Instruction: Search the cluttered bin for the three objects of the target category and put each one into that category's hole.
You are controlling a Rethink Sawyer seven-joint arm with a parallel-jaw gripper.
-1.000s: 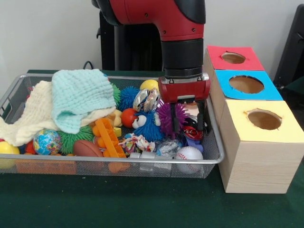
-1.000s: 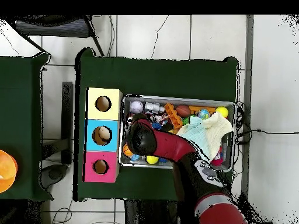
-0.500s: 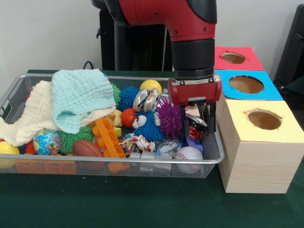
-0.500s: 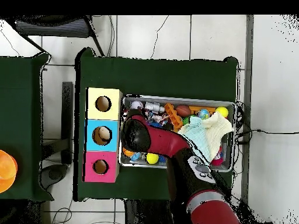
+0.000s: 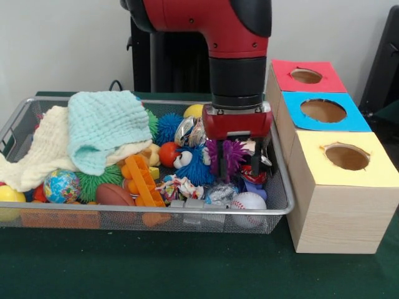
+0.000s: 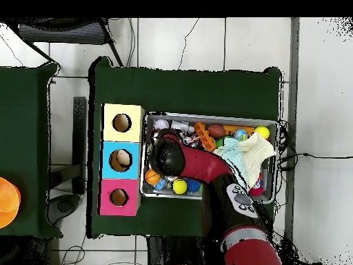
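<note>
The wire mesh bin (image 5: 187, 212) holds several toys. My gripper (image 5: 241, 169) hangs from the red arm at the bin's right end, open, its dark fingers (image 5: 222, 163) reaching down among the toys. A purple spiky ball (image 5: 229, 153) and a small red and black item (image 5: 252, 174) lie between the fingers; nothing is lifted. A baseball (image 5: 248, 201) rests just in front of them and a blue fuzzy toy (image 5: 193, 163) sits to the left. In the overhead view the arm (image 6: 186, 160) covers the gripper and the bin's (image 6: 210, 115) left part.
Three wooden boxes with holes stand right of the bin: yellow (image 5: 346, 157) nearest, blue (image 5: 323, 111), red (image 5: 305, 76) farthest. A mint cloth (image 5: 106, 128) and a cream cloth (image 5: 37, 156) cover the bin's left half. A globe ball (image 5: 61, 185), football (image 5: 115, 194) and orange toy (image 5: 140, 179) lie near the front.
The gripper swung right toward the bin's right rim half a second ago, and has now come back left, over the purple spiky ball. The toys have hardly shifted.
</note>
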